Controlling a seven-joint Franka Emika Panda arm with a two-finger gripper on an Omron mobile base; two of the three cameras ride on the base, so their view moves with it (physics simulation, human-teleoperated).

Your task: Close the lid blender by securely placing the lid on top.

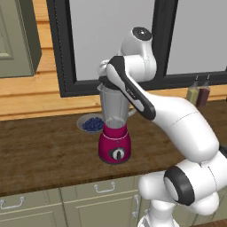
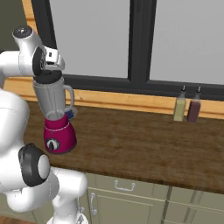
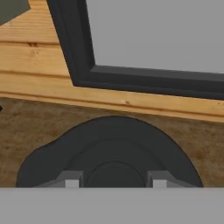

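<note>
The blender [image 1: 114, 133] stands on the wooden counter, a clear grey jar with a side handle on a magenta base; it also appears at the left [image 2: 56, 114]. The lid [image 3: 109, 142], a black disc with a raised centre, lies level at the jar's mouth [image 1: 105, 82] [image 2: 48, 77]. My gripper [image 3: 116, 180] points down from above and is shut on the lid's raised centre, one fingertip on each side. From the base views I cannot tell whether the lid is fully seated on the rim. The arm's forearm hides part of the jar's top in the left base view.
A grey bowl of blueberries [image 1: 92, 124] sits just behind and left of the blender. Two small bottles [image 2: 179, 107] [image 2: 194, 109] stand at the back right by the wall. A dark window frame [image 3: 131, 78] runs behind the counter [image 2: 140, 140]. Cabinet doors lie below the counter's front edge.
</note>
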